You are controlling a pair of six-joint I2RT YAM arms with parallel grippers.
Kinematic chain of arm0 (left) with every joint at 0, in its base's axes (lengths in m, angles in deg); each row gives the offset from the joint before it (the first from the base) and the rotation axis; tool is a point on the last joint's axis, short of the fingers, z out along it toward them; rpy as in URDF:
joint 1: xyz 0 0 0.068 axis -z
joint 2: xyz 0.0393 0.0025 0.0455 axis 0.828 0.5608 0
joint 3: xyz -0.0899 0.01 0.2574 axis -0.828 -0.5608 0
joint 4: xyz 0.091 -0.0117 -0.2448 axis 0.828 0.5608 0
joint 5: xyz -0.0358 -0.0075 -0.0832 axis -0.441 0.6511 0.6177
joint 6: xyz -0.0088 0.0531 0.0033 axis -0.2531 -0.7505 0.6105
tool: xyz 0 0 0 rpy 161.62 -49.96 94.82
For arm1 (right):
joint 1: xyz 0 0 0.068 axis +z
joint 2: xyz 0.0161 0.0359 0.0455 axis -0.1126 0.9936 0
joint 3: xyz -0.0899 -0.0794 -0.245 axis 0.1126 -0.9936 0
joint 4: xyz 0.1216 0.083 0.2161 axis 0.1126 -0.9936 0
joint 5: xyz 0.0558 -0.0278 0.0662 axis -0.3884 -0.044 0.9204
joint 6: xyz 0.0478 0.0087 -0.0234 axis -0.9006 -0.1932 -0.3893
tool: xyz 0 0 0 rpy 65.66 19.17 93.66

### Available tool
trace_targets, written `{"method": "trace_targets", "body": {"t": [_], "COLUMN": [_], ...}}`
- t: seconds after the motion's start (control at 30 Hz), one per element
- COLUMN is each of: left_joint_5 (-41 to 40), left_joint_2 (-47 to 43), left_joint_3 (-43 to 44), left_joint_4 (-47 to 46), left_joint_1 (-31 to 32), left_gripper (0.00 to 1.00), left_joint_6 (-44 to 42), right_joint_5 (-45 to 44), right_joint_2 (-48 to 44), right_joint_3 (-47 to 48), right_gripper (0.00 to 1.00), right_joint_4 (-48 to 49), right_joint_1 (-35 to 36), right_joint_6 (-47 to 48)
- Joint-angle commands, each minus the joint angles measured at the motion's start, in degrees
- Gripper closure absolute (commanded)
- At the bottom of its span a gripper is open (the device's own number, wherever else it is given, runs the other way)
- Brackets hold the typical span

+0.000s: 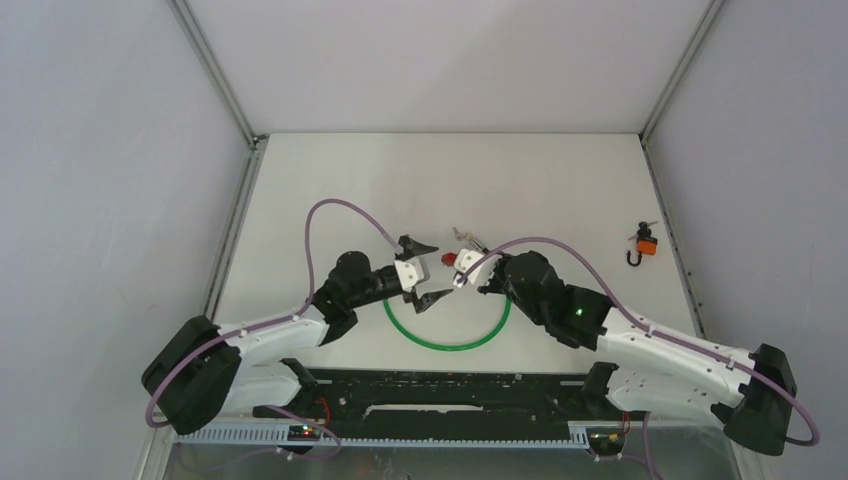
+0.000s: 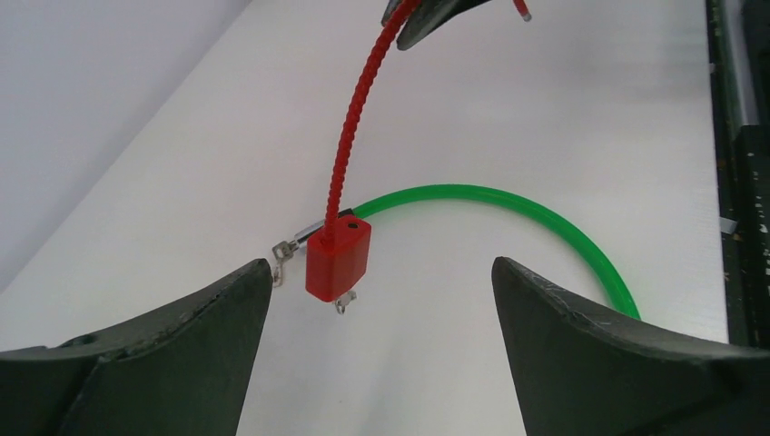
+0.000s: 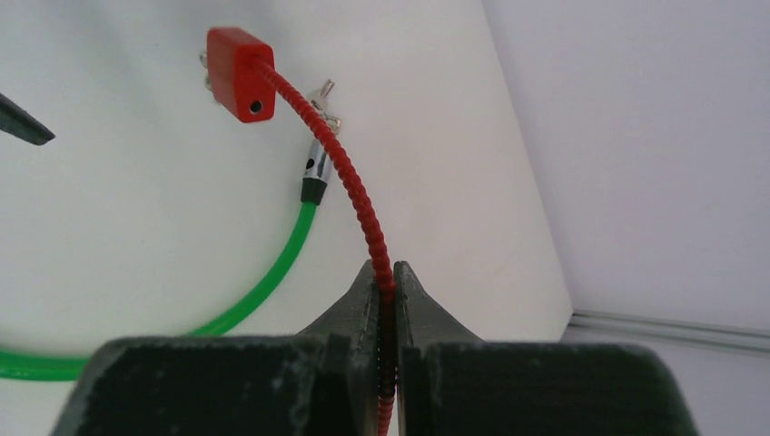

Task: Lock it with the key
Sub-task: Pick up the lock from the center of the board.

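My right pincer (image 3: 386,282) is pinched shut on the red cord (image 3: 350,182) of a red lock (image 3: 238,74). The ribbed cord runs straight down between the two fingers. From the grip it runs up and away in a gentle curve to the top of the lock's block-shaped body. In the right wrist view the cord's long line leans up and to the left, and the end face of the body points back toward the camera. That face shows a small dark round hole just beside the place where the cord enters.

In the left wrist view the red lock (image 2: 338,259) stands roughly upright with its long axis near vertical. The red cord (image 2: 350,127) rises out of its top toward my right pincer (image 2: 427,14). A small metal piece sticks out below the body. The body hangs clear of the table (image 2: 545,109).

My left pincer (image 2: 380,265) is spread wide and holds nothing. Its two dark fingers stand on either side of the lock without touching it.

From above, the red lock (image 1: 449,259) hangs near the middle of the table (image 1: 330,170), between my left pincer (image 1: 432,272) and right pincer (image 1: 462,272). A green cable (image 1: 450,345) lies in a loop just nearer the arm bases, and its metal tip ends close to the lock. Keys (image 1: 465,236) lie just beyond the lock. A small orange lock (image 1: 645,245) lies well apart at the right edge of the table.
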Motion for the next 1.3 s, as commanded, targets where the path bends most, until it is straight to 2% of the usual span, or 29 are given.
{"method": "trace_targets", "body": {"t": [0.0,0.4,0.53,0.7,1.0,1.1,1.27], "left_joint_5": [5.63,8.01,8.20,8.31,9.80,10.46,10.98], "left_joint_2": [-0.72,0.71,1.44,1.68,2.27,2.63,2.84], "left_joint_3": [-1.11,0.79,2.54,3.53,4.24,4.68,5.05], "left_joint_4": [-4.68,-1.95,1.11,3.22,4.24,4.99,5.57], "left_joint_1": [0.05,0.05,0.03,0.02,0.04,0.00,-0.03], "left_gripper": [0.07,0.12,0.20,0.36,0.36,0.39,0.51], "left_joint_6": [-1.99,-1.87,-1.71,-1.80,-2.04,-2.19,-2.45], "right_joint_5": [-5.33,2.69,2.62,0.85,-2.07,-2.22,-2.80], "right_joint_2": [-1.81,-9.67,-10.17,-9.50,-9.62,-9.37,-8.84], "right_joint_3": [3.82,3.79,3.81,3.87,3.87,3.87,3.82], "right_gripper": [1.00,1.00,1.00,1.00,1.00,1.00,1.00], "right_joint_4": [-2.51,-5.38,-5.62,-6.44,-6.70,-6.74,-6.84], "right_joint_1": [3.32,8.66,9.21,10.53,11.45,11.50,11.46], "right_joint_6": [4.02,7.46,7.70,7.93,8.58,8.62,8.58]}}
